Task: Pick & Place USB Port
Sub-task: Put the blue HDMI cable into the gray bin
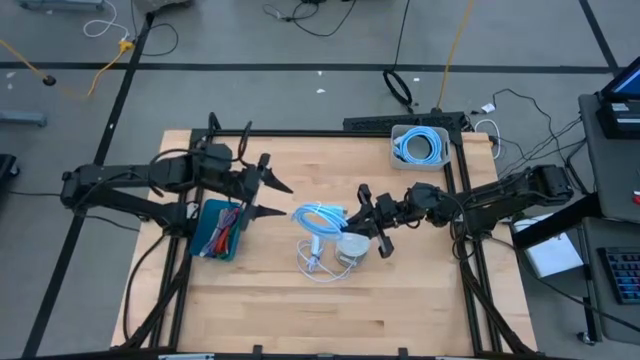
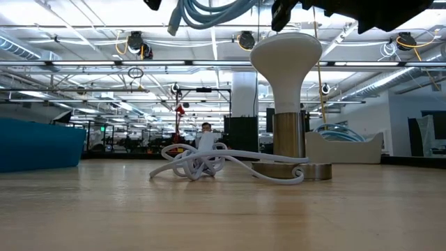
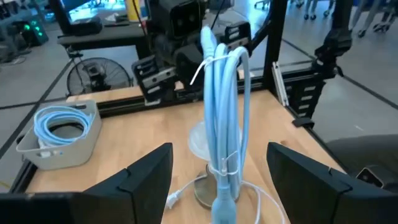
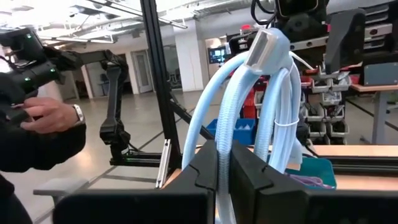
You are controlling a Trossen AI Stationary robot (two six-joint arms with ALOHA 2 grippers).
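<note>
Hanging from the closed right end effector (image 1: 358,210) at the high view's centre, the bundled light-blue USB cable (image 1: 320,217) sits above the desk (image 1: 400,300), long axis vertical, connector end upward. The left end effector (image 1: 268,187), fingers spread wide and empty, faces it from just left.

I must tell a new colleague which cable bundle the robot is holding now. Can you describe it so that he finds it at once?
Look at the middle of the wooden table, just beside the lamp with the white round head. The light blue cable bundle hangs there, pinched in the right end effector. Unlike the similar blue cable lying in the grey tray at the far edge, this one is lifted off the table.
</note>
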